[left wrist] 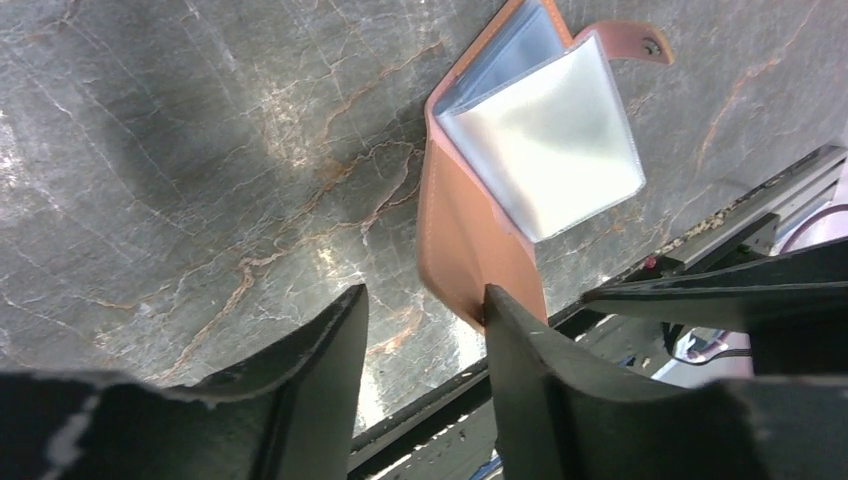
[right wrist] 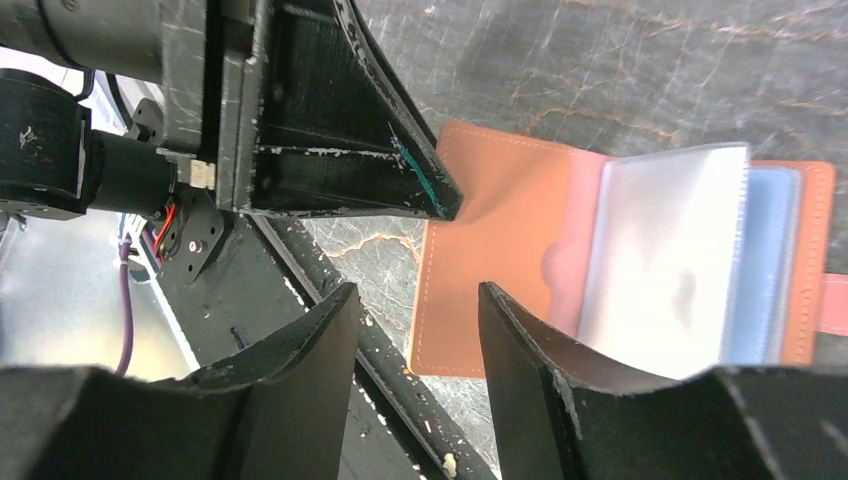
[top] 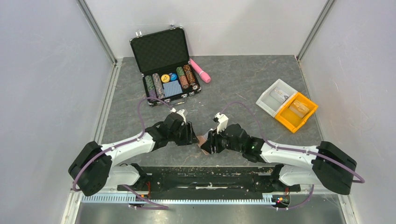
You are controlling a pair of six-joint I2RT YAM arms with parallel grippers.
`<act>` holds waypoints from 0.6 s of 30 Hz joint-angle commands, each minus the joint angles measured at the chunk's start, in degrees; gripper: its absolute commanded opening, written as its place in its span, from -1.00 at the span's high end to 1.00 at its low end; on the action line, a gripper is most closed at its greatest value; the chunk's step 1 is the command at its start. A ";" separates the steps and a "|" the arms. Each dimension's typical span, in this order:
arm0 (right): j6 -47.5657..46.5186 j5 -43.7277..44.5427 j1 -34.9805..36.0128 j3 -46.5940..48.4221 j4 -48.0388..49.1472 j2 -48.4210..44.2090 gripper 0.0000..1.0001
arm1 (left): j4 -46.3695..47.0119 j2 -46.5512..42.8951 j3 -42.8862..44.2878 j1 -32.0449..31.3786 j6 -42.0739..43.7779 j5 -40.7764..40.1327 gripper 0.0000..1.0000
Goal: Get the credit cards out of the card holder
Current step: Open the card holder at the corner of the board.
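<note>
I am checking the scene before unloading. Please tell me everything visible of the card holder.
The card holder is a small brown leather-like wallet with light stitching, clear plastic sleeves and a snap tab. It lies open on the grey table near its front edge, sleeves fanned up. One finger of the left gripper seems to touch its cover.

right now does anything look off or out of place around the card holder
The card holder lies open and askew, right at the near edge of the table. The clear sleeves that show look empty, and no cards are visible in any view. Nothing looks spilled or damaged.
</note>
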 commanded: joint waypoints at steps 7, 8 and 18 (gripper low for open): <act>-6.42 4.57 -9.08 -2.01 -7.01 -7.80 -0.04 | 0.89 2.85 -1.45 0.11 2.01 -2.99 0.27; -6.70 3.83 -10.20 -2.47 -7.01 -7.79 -0.07 | 0.92 3.28 -1.57 0.11 2.10 -3.18 0.30; -8.12 -0.58 -12.71 -4.49 -4.61 -2.99 -0.31 | 1.55 5.96 -2.42 0.11 2.84 -4.23 0.38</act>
